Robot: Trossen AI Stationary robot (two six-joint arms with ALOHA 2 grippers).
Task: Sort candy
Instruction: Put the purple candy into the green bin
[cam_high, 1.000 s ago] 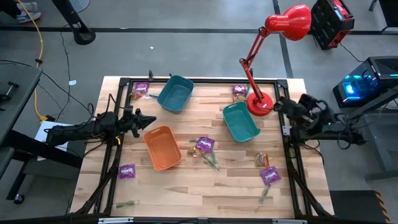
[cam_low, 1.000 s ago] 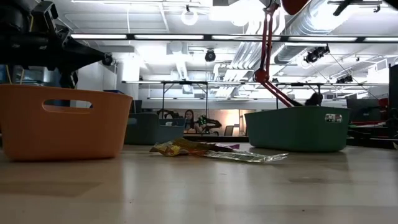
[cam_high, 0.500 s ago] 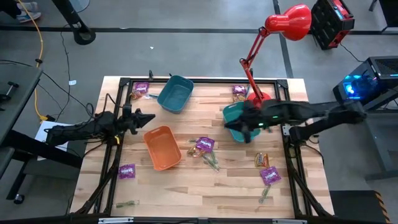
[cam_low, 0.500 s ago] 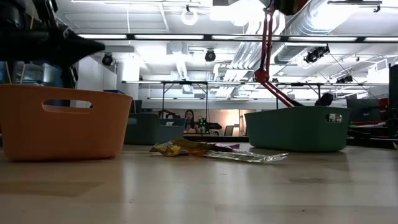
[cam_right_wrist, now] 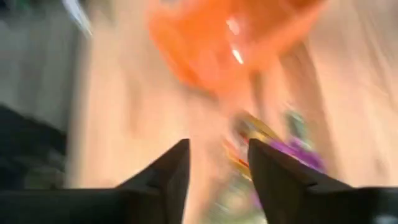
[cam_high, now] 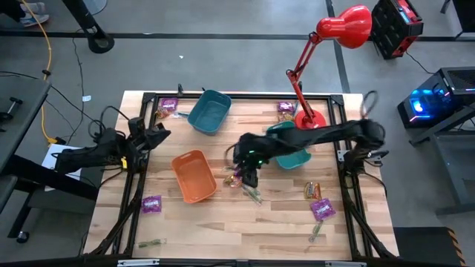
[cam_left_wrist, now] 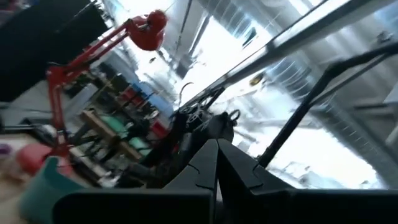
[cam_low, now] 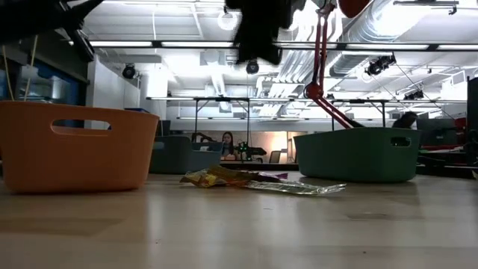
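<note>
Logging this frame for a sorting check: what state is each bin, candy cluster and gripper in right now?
orange bin: upright, empty
blue bin: upright, empty
teal bin: upright, partly hidden by the right arm
centre candy pile: on the table, unsorted
right gripper: open, above that pile
left gripper: shut, at the table's left edge

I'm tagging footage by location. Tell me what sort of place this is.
Probably a robotics lab or workshop. The wooden table carries two arms in a black frame, exposed ducts and strip lights run overhead, and more workbenches stand behind, where a person sits.
</note>
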